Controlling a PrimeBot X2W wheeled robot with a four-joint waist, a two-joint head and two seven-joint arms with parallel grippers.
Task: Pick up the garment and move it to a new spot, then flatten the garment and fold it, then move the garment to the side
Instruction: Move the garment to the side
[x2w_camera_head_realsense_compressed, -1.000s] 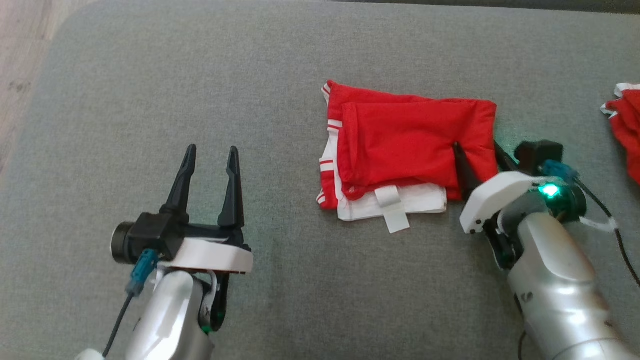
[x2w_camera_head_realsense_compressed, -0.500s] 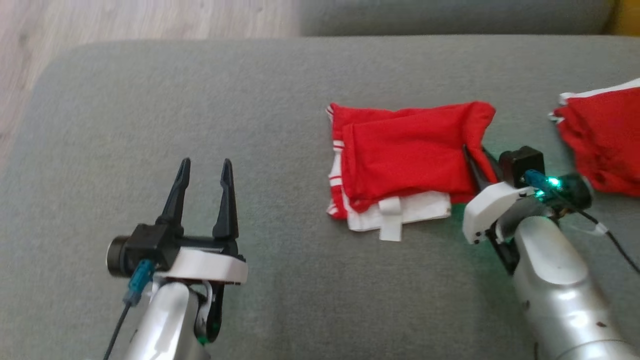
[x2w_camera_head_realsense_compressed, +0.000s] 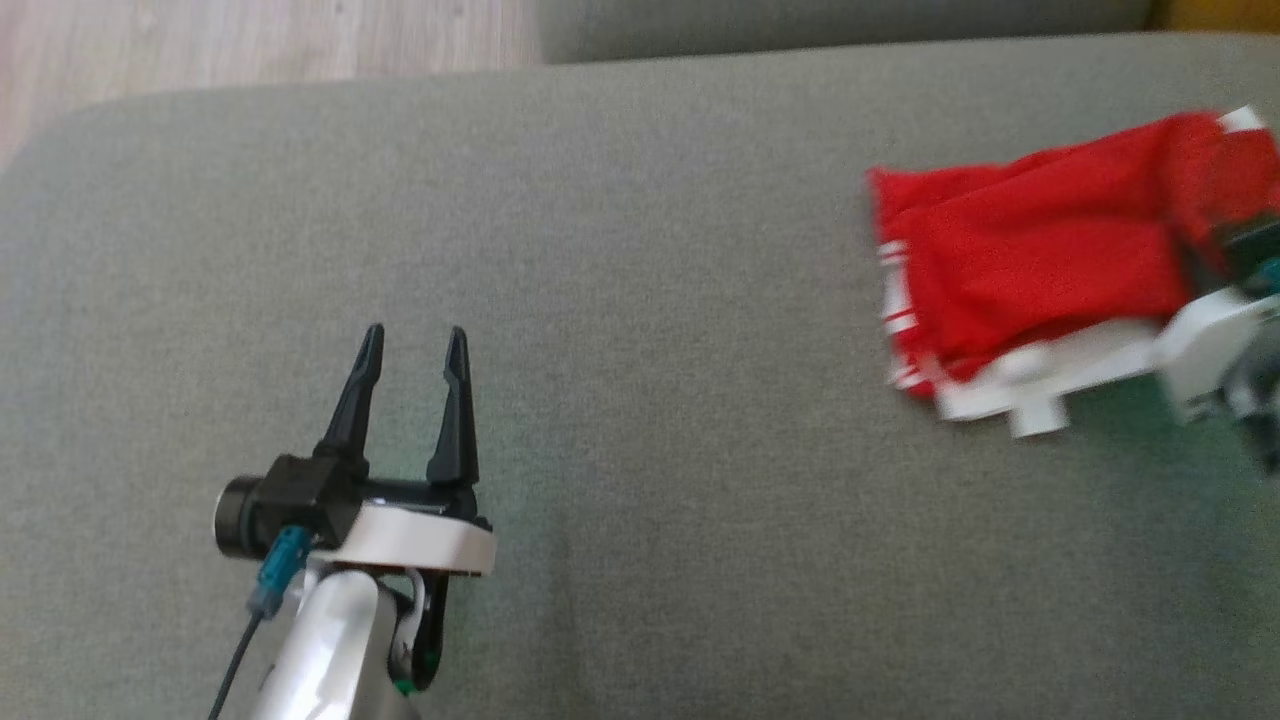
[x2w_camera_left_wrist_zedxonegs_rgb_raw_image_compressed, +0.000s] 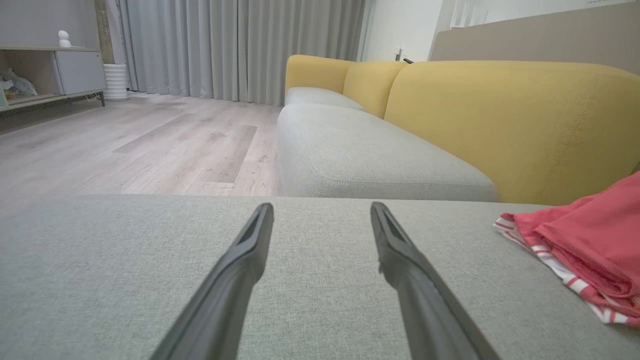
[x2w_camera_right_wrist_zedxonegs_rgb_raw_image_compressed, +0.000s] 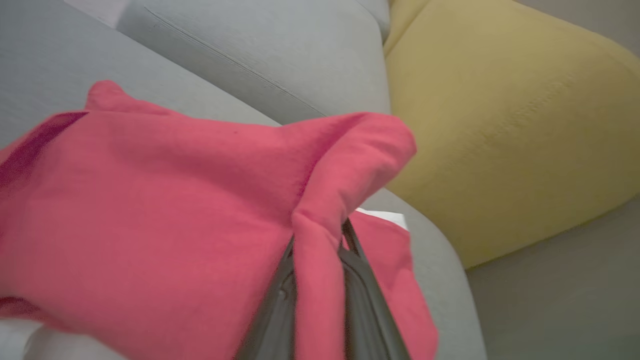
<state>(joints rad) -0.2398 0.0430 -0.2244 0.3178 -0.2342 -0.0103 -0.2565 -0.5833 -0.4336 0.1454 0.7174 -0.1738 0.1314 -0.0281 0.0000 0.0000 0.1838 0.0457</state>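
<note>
A: Where the grey cushion (x2w_camera_head_realsense_compressed: 640, 560) meets the frame's right edge, what lies there?
B: Folded red garment (x2w_camera_head_realsense_compressed: 1030, 270) with white trim, mid-right, one corner bunched and pinched between the closed fingers of the right pincer (x2w_camera_right_wrist_zedxonegs_rgb_raw_image_compressed: 320, 240).
A: And the left pincer (x2w_camera_head_realsense_compressed: 416, 332)?
B: Lower left, spread apart, holding nothing, well apart from the cloth.
A: Around them?
B: Yellow sofa back (x2w_camera_left_wrist_zedxonegs_rgb_raw_image_compressed: 500, 115) behind, pale wooden floor (x2w_camera_head_realsense_compressed: 250, 40) upper left, grey curtains (x2w_camera_left_wrist_zedxonegs_rgb_raw_image_compressed: 240, 45).

A living room: yellow sofa (x2w_camera_left_wrist_zedxonegs_rgb_raw_image_compressed: 500, 110), grey curtains (x2w_camera_left_wrist_zedxonegs_rgb_raw_image_compressed: 240, 45), wooden floor (x2w_camera_left_wrist_zedxonegs_rgb_raw_image_compressed: 150, 145).
</note>
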